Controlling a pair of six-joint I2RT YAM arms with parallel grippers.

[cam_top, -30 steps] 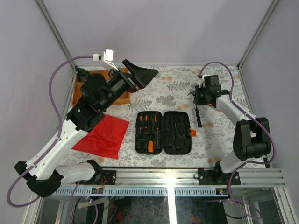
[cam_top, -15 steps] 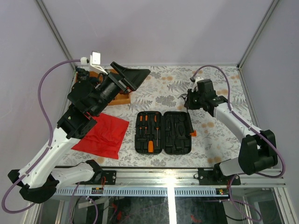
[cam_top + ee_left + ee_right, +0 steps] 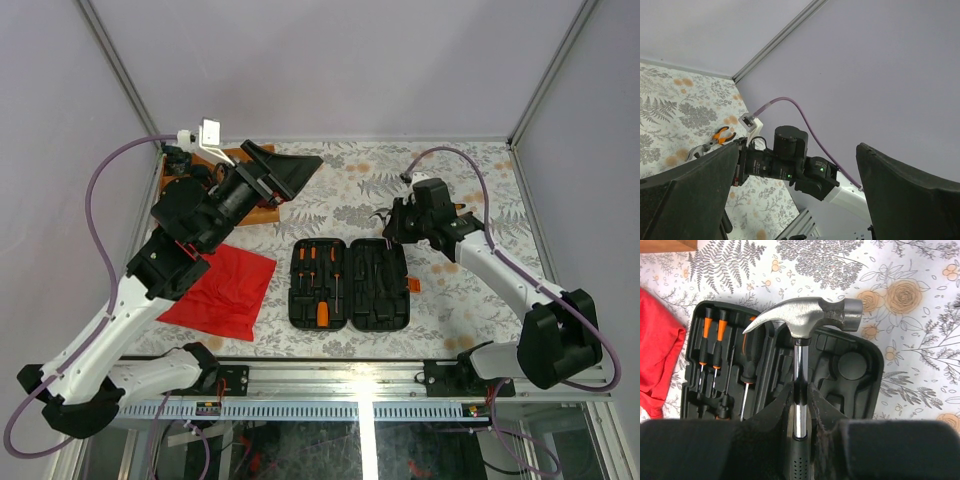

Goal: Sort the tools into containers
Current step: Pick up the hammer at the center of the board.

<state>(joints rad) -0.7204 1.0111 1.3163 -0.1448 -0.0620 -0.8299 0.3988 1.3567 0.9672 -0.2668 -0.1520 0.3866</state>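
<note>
The open black tool case (image 3: 385, 312) lies at the table's middle front. Slim orange-and-black screwdrivers (image 3: 705, 335) sit in its left half, beside a thicker one (image 3: 747, 362). My right gripper (image 3: 800, 387) is shut on the chrome shaft of a claw hammer (image 3: 805, 315), whose head hangs over the case (image 3: 860, 390). From above, this gripper (image 3: 392, 225) is at the case's far right corner. My left gripper (image 3: 290, 165) is raised over the far left of the table, its wide fingers (image 3: 690, 195) open and empty. Orange-handled pliers (image 3: 720, 136) lie on the table beyond the right arm.
A red cloth (image 3: 222, 290) lies left of the case. A wooden tray (image 3: 268, 212) sits at the far left, mostly under the left arm. Flower-patterned cloth (image 3: 360, 175) covers the table. Frame posts and grey walls enclose the back and sides.
My right arm has swung left with the hammer, from the table's right side to over the case. The left arm has shifted slightly, its gripper still open.
</note>
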